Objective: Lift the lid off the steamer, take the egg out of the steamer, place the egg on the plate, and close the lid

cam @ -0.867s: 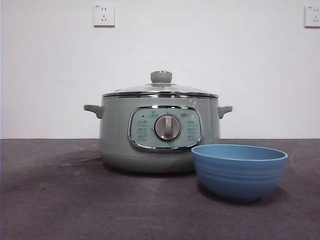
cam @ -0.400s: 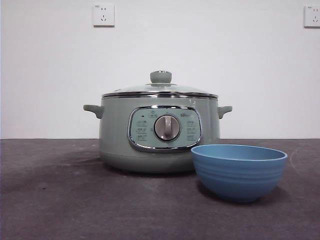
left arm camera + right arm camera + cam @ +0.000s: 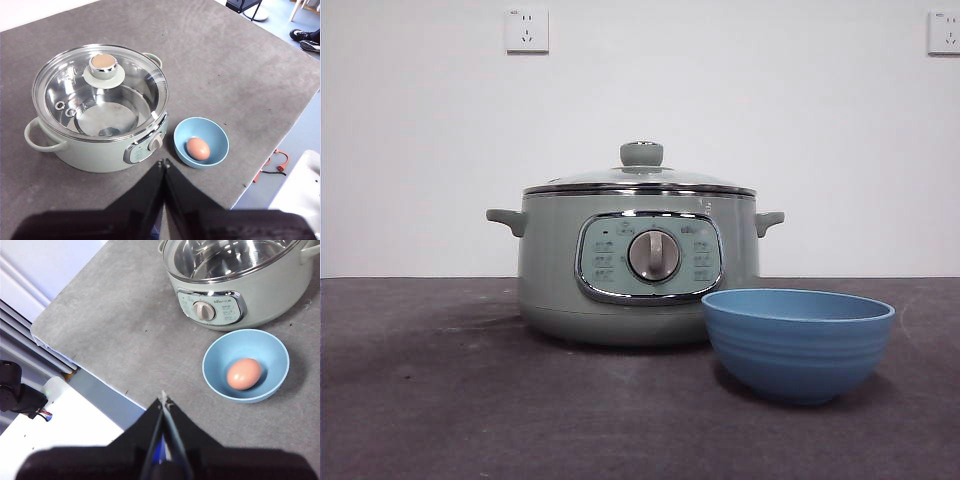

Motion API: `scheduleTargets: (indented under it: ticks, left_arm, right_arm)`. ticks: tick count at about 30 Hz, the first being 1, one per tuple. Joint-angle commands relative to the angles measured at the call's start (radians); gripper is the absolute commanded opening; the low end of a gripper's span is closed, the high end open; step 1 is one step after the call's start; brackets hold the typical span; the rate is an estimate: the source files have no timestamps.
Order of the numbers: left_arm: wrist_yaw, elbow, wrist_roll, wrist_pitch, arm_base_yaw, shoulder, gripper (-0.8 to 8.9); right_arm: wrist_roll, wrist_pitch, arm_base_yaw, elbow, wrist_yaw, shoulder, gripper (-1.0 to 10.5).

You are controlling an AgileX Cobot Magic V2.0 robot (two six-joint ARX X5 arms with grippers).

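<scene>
- Both claws pressed together, holding nothing: left gripper (image 3: 164, 162) and right gripper (image 3: 163, 396) hang high, well away from the steamer.
- Front view: you see no arm; lid (image 3: 640, 178) sits closed on steamer (image 3: 638, 265), plate (image 3: 798, 343) just beside the steamer, on its dial side.
- Left wrist view: lid (image 3: 100, 92) seated on the steamer (image 3: 95, 150); egg (image 3: 198, 148) already lies in the plate (image 3: 216, 137), near the steamer's dial.
- Right wrist view: egg (image 3: 244, 373) in plate (image 3: 270, 347), by the steamer (image 3: 280, 305). Egg lies closer to your right claw; looks like nothing left to do.
</scene>
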Motion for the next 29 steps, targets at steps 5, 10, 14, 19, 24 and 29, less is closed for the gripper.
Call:
scheduleTargets:
  ticks: [5, 10, 14, 19, 24, 29]
  left_arm:
    - [-0.071, -0.006, 0.161, 0.061, 0.031, -0.007, -0.03]
    - [-0.094, -0.048, 0.296, 0.238, 0.22, -0.082, -0.03]
    - [-0.081, -0.201, 0.292, 0.445, 0.369, -0.211, -0.03]
    - [-0.115, -0.516, 0.286, 0.716, 0.484, -0.418, -0.03]
    - [-0.126, -0.809, 0.219, 0.849, 0.533, -0.592, -0.03]
    - [-0.172, -1.048, 0.137, 0.896, 0.545, -0.742, -0.03]
  right_arm:
    - [-0.011, 0.005, 0.002, 0.003, 0.003, 0.001, 0.0]
    - [-0.011, 0.005, 0.002, 0.003, 0.003, 0.001, 0.0]
    - [-0.011, 0.005, 0.002, 0.003, 0.003, 0.001, 0.0]
    - [-0.011, 0.005, 0.002, 0.003, 0.003, 0.001, 0.0]
    - [-0.011, 0.005, 0.002, 0.003, 0.003, 0.001, 0.0]
    - [-0.011, 0.005, 0.002, 0.003, 0.003, 0.001, 0.0]
